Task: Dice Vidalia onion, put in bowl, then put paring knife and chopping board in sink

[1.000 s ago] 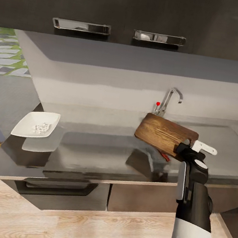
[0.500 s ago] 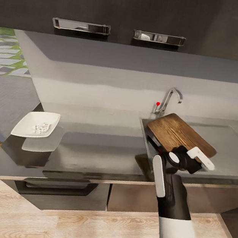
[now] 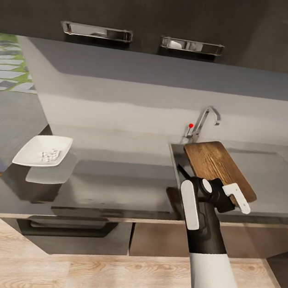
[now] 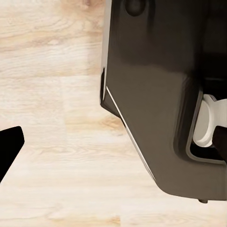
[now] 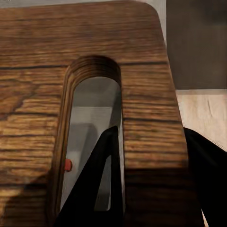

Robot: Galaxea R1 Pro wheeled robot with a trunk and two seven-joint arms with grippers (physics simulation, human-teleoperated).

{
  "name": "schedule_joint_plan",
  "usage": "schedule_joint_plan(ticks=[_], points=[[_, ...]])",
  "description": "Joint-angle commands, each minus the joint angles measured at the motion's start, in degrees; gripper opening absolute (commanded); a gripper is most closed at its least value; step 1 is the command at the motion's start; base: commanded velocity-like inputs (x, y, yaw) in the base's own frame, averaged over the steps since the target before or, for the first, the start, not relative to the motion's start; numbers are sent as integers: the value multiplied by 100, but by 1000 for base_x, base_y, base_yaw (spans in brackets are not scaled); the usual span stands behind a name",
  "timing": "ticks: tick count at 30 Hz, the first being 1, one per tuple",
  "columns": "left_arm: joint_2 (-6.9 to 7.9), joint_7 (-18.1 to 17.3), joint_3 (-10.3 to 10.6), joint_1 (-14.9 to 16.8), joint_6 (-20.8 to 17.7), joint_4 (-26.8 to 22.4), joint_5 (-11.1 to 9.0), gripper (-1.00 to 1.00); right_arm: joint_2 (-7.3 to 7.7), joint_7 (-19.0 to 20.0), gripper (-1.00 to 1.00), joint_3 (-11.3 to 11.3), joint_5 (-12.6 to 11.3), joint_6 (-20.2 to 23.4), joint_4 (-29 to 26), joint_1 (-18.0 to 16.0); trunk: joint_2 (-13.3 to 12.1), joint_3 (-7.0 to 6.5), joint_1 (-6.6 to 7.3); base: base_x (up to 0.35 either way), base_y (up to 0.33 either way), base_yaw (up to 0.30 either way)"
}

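My right gripper [image 3: 228,193] is shut on the slot-handle end of the dark brown chopping board [image 3: 214,165], which lies tilted over the sink [image 3: 174,151]. In the right wrist view one finger [image 5: 106,179] passes through the board's [image 5: 56,56] slot. A thin dark sliver at the board's left edge looks like the paring knife [image 3: 182,171], mostly hidden; a red spot [image 5: 67,164] shows through the slot. The white bowl [image 3: 29,156] stands at the countertop's [image 3: 111,176] left end with small white onion pieces [image 3: 49,153] in it. A dark tip of my left gripper [image 4: 9,147] hangs over wooden floor.
The chrome tap [image 3: 205,118] with its red knob [image 3: 191,125] rises behind the sink. The flat drainboard [image 3: 273,178] extends to the right. Dark wall cabinets [image 3: 137,8] hang above, and a drawer front [image 3: 79,231] sits under the counter edge.
My right arm has swung left and down. The board has turned from tilted above the counter's right part to lying low over the sink.
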State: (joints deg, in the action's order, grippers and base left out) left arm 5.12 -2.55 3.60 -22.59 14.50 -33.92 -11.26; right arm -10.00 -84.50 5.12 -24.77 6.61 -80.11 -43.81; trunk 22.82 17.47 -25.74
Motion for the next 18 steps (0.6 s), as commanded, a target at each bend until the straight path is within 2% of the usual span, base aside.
schedule_joint_plan(ticks=[1, 6, 10, 18], points=[[7, -9, 26, -3, 9, -10, -61, 100, 0, -30, -100, 4, -32, 46, -5, -5, 10, 9, -5, 112, -124, 0], [7, -10, 26, -3, 9, -16, -68, 100, 0, -32, -100, 7, -91, 25, -5, -5, 10, 38, -5, 204, -196, 0], [8, -9, 26, 0, 9, -4, -71, 100, 0, -34, -100, 7, -397, 16, -3, -5, 10, 73, -5, 251, -208, 0], [14, -13, 26, -4, 9, 0, -86, 100, 0, -63, -100, 20, -458, -282, 144, -5, 10, 145, -5, 44, -25, 0]])
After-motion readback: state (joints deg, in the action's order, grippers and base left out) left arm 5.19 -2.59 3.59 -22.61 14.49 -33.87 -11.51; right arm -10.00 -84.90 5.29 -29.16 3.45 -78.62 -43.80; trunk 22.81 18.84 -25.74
